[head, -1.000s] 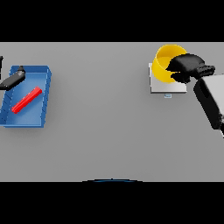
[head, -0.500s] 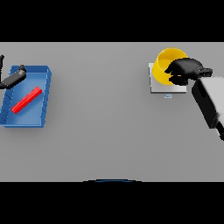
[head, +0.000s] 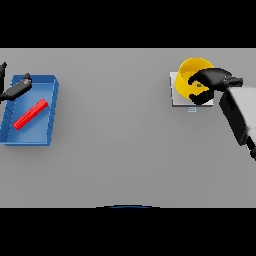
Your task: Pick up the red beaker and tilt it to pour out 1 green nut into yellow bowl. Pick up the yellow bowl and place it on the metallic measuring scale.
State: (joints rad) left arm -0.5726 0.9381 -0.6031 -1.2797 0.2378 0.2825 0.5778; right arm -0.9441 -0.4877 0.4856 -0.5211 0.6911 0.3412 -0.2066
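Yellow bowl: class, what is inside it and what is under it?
Inside the bowl a green nut shows. Under it lies the scale. The right hand covers the bowl's right side.

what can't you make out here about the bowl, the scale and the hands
- Head view: the right hand covers the near right rim of the yellow bowl, so its grip there is unclear.
- The green nut is a tiny speck; its shape is unreadable.
- The metallic measuring scale is mostly hidden under the bowl, and its display is too small to read.
- The left hand is cut off by the left edge above the blue tray.
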